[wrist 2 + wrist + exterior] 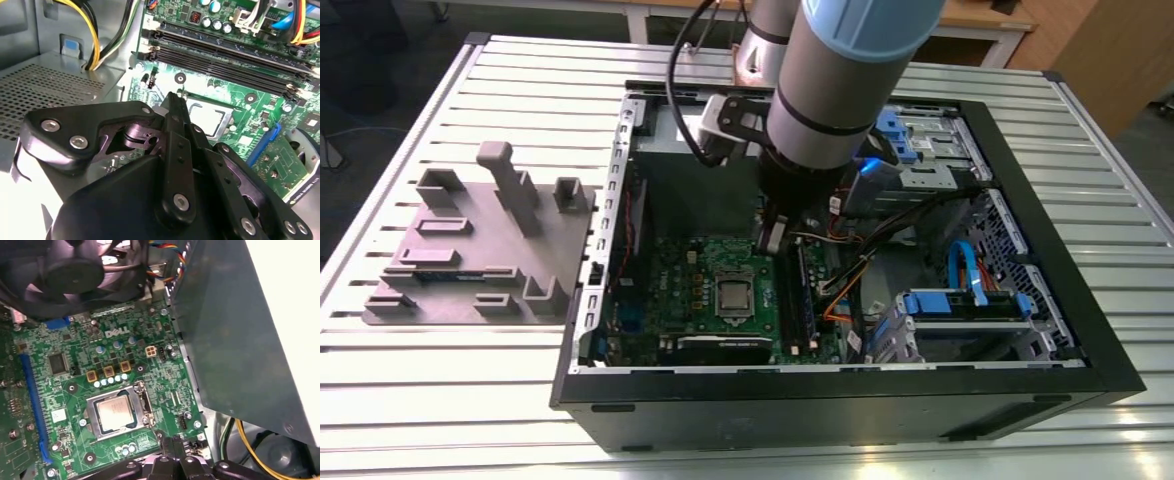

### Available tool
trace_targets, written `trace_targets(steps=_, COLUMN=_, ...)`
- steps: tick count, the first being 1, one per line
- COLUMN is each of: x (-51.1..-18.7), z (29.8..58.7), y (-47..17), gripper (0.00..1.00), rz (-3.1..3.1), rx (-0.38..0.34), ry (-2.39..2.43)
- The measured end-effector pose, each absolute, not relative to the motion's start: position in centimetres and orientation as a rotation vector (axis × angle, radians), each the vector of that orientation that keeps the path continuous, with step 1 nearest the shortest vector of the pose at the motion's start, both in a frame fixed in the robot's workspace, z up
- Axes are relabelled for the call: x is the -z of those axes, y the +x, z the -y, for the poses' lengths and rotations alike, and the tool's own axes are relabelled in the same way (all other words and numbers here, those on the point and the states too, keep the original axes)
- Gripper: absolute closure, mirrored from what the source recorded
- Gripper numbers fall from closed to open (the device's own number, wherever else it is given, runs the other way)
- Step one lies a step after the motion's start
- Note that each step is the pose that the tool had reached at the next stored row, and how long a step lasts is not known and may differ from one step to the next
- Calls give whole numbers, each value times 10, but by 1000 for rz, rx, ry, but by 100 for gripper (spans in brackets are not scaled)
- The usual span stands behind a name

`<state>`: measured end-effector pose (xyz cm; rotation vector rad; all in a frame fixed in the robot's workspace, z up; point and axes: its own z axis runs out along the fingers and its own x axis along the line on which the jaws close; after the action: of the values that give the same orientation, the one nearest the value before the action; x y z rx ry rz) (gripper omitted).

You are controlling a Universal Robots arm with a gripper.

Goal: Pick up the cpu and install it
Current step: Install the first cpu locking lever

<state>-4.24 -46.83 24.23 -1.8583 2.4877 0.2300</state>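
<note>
Exterior view: a grey Universal Robots arm is reaching down into an open black computer case (854, 390), which is lying on its side on a slatted aluminium worktop (454, 420). A grey moulded parts holder (467, 250) is sitting on the worktop at the exterior view's left, beside the case.

The small square cpu with the silvery-grey metal top (734, 293) is lying flat in its socket on the green motherboard (694, 265), with a silvery metal frame around it. It is showing in the first wrist view (117, 412) and the second wrist view (207, 117) too.

The black claw (771, 240) is hanging over the board near the socket, apart from the chip. In the first wrist view its two fingers (165, 445) are lying side by side, closed on nothing.

White lettering (121, 332) is printed on the board between the socket and a black round fan (75, 275). Long black memory slots (225, 55) are running past the socket in the second wrist view.
</note>
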Motion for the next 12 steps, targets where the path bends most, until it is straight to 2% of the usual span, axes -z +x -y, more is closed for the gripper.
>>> trace_targets(steps=12, x=-240, z=477, y=-43, gripper=89, rz=-2448, rx=-206, ry=-1940)
